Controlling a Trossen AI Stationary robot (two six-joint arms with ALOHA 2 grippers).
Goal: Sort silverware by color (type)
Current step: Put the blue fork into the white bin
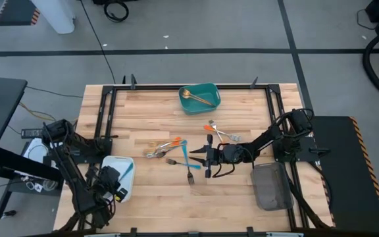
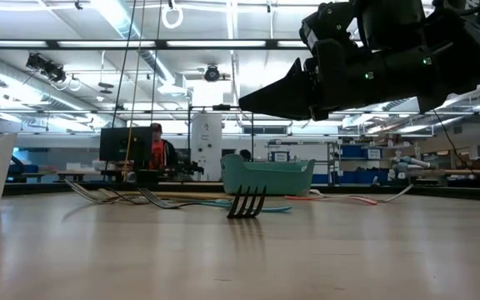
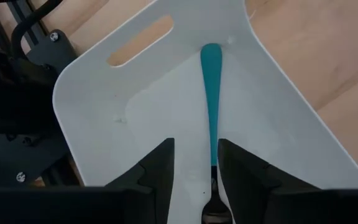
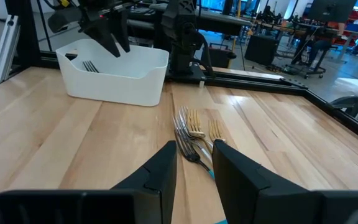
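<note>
Light, stiff, slippery forks (image 4: 194,134) lie just ahead of the narrowly parted, empty right gripper (image 4: 194,163); a slim handle is best pinched mid-length.

Grey floor (image 1: 196,26), ceiling strip lights (image 2: 123,21), distant shelving (image 2: 373,162)
</note>
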